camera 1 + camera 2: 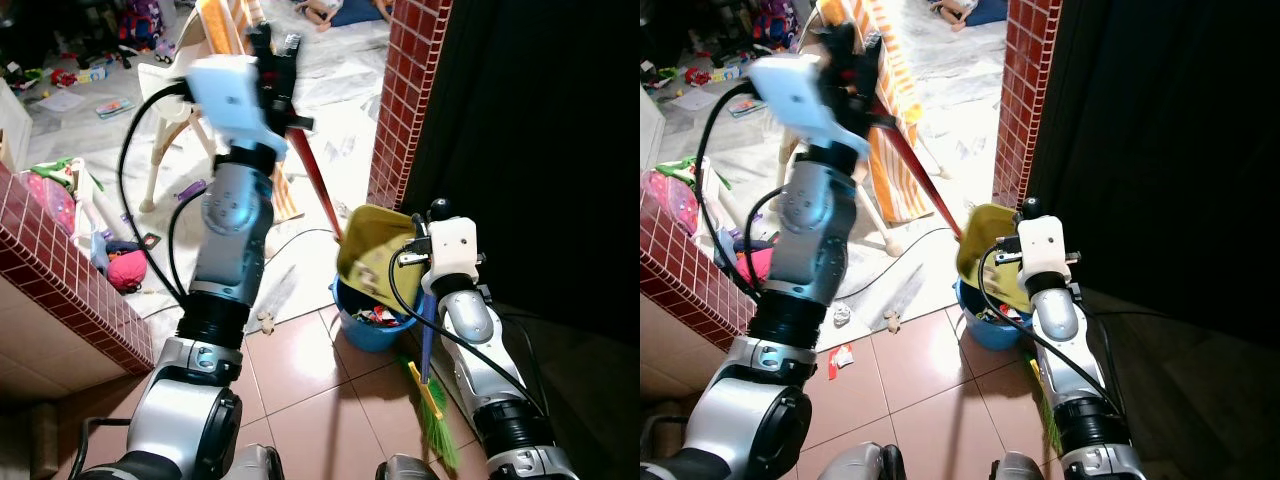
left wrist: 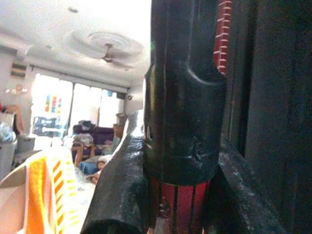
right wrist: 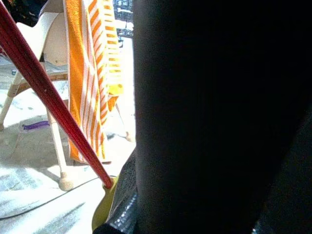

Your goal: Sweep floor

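Your left gripper is raised high, its fingers clamped on the red handle of the yellow dustpan. The pan tilts over the blue bucket on the tiled floor, beside the brick pillar. Your right gripper sits low by the pan, holding the blue broom handle; its fingers are shut on it. The green bristles touch the floor

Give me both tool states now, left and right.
Left tool: shut on the red dustpan handle, raised high.
Right tool: low by the yellow dustpan, shut on the blue broom handle.
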You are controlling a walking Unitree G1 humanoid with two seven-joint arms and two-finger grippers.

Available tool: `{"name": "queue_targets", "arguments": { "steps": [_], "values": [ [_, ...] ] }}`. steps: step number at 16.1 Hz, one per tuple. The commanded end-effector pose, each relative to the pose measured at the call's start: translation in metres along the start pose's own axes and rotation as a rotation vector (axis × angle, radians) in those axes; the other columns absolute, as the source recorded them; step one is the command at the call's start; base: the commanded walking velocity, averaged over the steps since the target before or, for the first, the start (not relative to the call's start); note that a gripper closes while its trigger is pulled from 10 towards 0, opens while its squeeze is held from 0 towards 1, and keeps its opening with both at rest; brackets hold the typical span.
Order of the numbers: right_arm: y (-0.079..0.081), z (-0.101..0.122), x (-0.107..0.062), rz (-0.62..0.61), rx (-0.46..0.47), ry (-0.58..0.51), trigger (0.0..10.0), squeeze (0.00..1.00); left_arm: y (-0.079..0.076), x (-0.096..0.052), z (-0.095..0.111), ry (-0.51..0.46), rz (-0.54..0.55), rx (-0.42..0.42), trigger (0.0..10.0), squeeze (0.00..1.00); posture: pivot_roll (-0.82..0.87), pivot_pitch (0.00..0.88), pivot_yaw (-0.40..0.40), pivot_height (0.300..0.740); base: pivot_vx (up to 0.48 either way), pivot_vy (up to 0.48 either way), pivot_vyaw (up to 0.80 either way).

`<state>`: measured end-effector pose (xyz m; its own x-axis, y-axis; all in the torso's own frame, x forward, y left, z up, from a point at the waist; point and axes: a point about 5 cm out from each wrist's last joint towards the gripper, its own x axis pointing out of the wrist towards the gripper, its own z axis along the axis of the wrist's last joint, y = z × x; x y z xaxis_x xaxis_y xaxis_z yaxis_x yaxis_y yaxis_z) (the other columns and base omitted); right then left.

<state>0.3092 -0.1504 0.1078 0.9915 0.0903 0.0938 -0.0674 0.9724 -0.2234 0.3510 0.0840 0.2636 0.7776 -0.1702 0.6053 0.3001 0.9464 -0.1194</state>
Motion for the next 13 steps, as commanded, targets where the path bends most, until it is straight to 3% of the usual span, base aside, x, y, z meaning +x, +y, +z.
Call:
{"name": "queue_targets", "arguments": {
  "steps": [1,2,5,8,10,12,13],
  "values": [
    [0.0,0.007,0.004,0.0,-0.008,-0.04,10.0,0.0,0.013,0.016,0.03,-0.113,0.036,0.038,10.0,0.0,-0.13,0.0,0.051,0.74,0.0,0.0,0.0],
    [0.0,0.007,0.004,0.0,-0.008,-0.04,10.0,0.0,0.017,0.017,0.031,-0.111,0.047,0.042,10.0,0.0,-0.13,0.0,0.051,0.74,0.0,0.0,0.0],
    [0.001,0.006,0.003,0.004,-0.007,-0.034,10.0,0.0,0.049,0.018,0.046,-0.133,0.135,0.123,10.0,0.0,-0.12,0.0,0.05,0.74,0.0,0.0,0.0],
    [0.003,0.005,0.003,0.011,-0.006,-0.03,10.0,0.0,0.077,0.01,0.046,-0.096,0.208,0.172,10.0,0.0,-0.11,0.0,0.043,0.74,0.0,0.0,0.0],
    [0.003,0.005,0.004,0.017,-0.006,-0.029,10.0,0.0,0.094,-0.006,0.041,-0.053,0.274,0.258,10.0,0.0,-0.1,0.0,0.036,0.74,0.0,0.0,0.0],
    [0.003,0.004,0.004,0.022,-0.008,-0.029,10.0,0.0,0.112,-0.024,0.027,0.037,0.366,0.341,10.0,0.0,-0.1,0.0,0.032,0.74,0.0,0.0,0.0],
    [0.003,0.004,0.004,0.025,-0.009,-0.027,10.0,0.0,0.123,-0.04,0.012,0.125,0.43,0.39,10.0,0.0,-0.1,0.0,0.031,0.74,0.0,0.0,0.0]
  ]
}}
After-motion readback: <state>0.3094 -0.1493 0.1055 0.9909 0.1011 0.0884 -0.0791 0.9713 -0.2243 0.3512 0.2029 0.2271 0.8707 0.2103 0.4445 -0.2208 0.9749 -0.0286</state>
